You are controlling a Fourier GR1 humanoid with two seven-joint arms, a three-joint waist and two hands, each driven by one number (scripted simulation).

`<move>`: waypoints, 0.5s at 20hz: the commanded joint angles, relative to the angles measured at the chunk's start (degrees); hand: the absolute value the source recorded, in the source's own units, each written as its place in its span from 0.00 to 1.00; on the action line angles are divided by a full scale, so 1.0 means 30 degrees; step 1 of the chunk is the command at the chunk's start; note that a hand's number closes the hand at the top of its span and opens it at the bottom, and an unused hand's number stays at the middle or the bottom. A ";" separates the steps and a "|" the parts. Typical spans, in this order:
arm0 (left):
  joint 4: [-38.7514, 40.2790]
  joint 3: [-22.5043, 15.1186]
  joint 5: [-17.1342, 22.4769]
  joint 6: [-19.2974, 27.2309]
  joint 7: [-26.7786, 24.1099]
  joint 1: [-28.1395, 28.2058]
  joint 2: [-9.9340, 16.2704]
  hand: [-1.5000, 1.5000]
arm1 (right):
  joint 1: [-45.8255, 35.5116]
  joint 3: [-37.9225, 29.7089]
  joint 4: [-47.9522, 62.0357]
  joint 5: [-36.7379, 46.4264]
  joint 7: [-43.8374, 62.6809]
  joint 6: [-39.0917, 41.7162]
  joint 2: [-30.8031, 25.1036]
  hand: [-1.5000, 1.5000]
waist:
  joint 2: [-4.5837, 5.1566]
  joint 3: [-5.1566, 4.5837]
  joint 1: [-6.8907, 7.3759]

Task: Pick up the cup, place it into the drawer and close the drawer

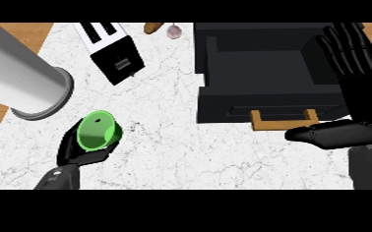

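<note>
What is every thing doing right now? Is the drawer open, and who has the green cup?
Green cup: held in the left hand, tilted, mouth showing, empty inside.
Left hand: curled round the cup, above the counter.
Drawer: open, nothing visible inside.
Drawer handle: free, no hand on it.
Right hand: open, fingers straight, at the drawer's right side.
Toaster: standing on the counter, untouched.
Grey cylinder: standing at the left edge.

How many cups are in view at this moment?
1. The green cup is at the lower left of the counter, with the left hand curled round it. The open drawer shows none inside, though the right hand covers part of it.
</note>
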 commanded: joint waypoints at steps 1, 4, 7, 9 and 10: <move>-0.0666 0.0058 -0.0470 0.3827 -0.3659 0.0170 -0.1181 1.00 | -0.0101 -0.0328 0.0218 -0.0417 0.0005 0.0365 -0.0318 0.00 | 0.0028 0.0004 -0.0054; -0.0547 0.1052 0.0244 0.4842 -0.3170 -0.0649 -0.0946 1.00 | -0.0207 -0.0292 0.0439 -0.0272 -0.0386 0.0112 0.0001 0.00 | 0.0020 0.0017 0.0011; -0.0433 0.1622 0.0515 0.6846 -0.2875 -0.1654 -0.1788 1.00 | -0.0005 -0.0305 0.0372 -0.0521 -0.0272 0.0699 -0.0400 0.00 | 0.0016 0.0016 -0.0157; -0.0653 0.2164 0.1377 0.3805 -0.3973 -0.1343 -0.1792 1.00 | -0.0330 0.0057 0.0427 0.0076 -0.0202 -0.0331 0.0406 0.00 | 0.0013 0.0004 0.0010; -0.0870 0.2188 0.1467 0.3657 -0.3271 -0.2443 -0.1749 1.00 | -0.0457 -0.0319 0.0356 -0.0393 -0.0063 0.0168 -0.0141 0.00 | 0.0016 0.0005 -0.0124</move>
